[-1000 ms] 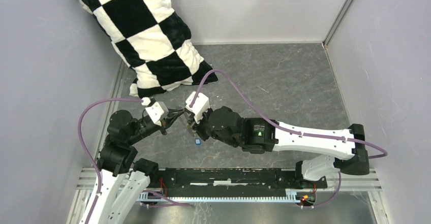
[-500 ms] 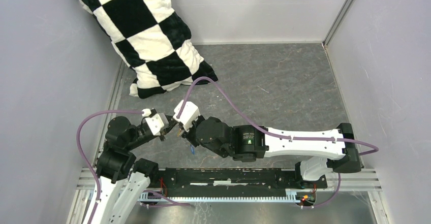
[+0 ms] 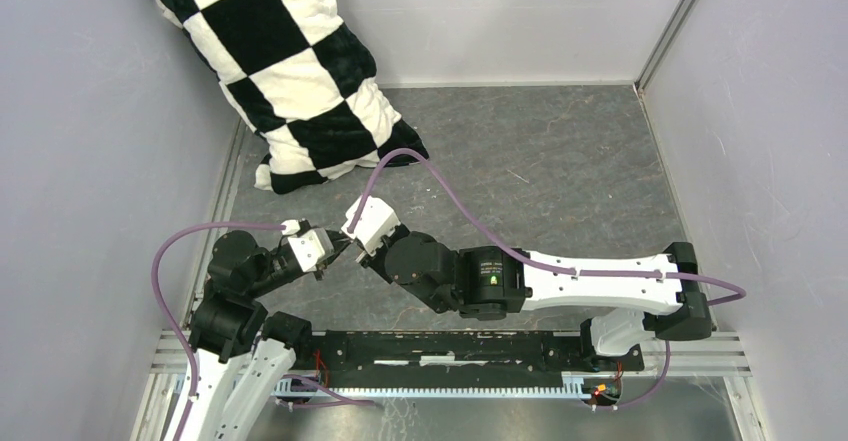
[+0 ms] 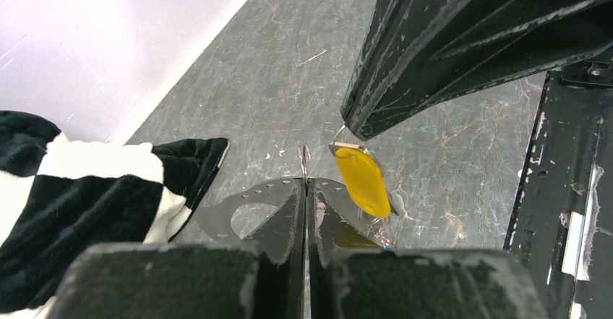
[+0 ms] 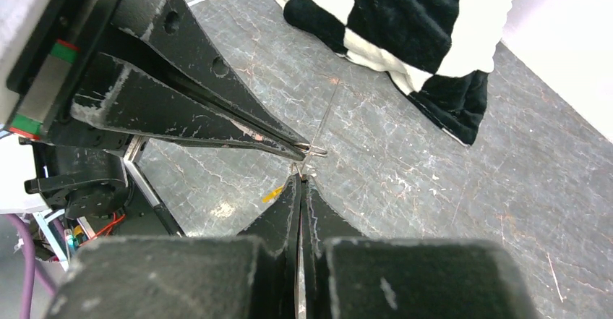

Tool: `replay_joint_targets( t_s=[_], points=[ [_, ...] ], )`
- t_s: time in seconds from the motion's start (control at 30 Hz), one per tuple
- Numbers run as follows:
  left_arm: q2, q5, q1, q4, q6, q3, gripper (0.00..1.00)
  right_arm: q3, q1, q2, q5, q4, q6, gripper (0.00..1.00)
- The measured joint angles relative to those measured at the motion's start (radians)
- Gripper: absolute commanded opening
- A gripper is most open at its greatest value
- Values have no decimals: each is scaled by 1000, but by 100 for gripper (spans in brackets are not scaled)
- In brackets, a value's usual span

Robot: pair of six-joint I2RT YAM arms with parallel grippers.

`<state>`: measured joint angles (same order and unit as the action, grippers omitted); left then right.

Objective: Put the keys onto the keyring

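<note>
My left gripper [image 3: 335, 251] is shut on a thin metal loop, the keyring [image 4: 304, 161], which shows edge-on between its tips in the left wrist view. My right gripper [image 3: 356, 247] meets it tip to tip and is shut. The yellow key [image 4: 361, 181] hangs just under the right fingertips [image 4: 354, 127], with thin wire around its top; a sliver of it shows in the right wrist view [image 5: 273, 194]. In that view my right gripper [image 5: 300, 178] sits just below the left fingers [image 5: 217, 113]. The blue key is hidden.
A black-and-white checkered pillow [image 3: 290, 71] leans in the far left corner, close behind both grippers. The left wall [image 3: 100, 161] is near the left arm. A black rail [image 3: 480, 346] runs along the near edge of the grey marbled floor [image 3: 540, 161].
Both grippers have hardly moved, staying tip to tip. The blue key that hung below the right gripper is now hidden under the right arm.
</note>
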<state>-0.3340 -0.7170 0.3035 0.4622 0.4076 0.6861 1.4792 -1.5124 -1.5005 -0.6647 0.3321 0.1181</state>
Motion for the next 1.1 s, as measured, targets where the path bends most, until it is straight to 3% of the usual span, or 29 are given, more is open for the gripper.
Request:
replay_joint_targets(
  t_s=[1.1],
  points=[
    [-11,-28,0,8,2,7,2,30,-18,-31,-22,6,-48,0]
  ],
)
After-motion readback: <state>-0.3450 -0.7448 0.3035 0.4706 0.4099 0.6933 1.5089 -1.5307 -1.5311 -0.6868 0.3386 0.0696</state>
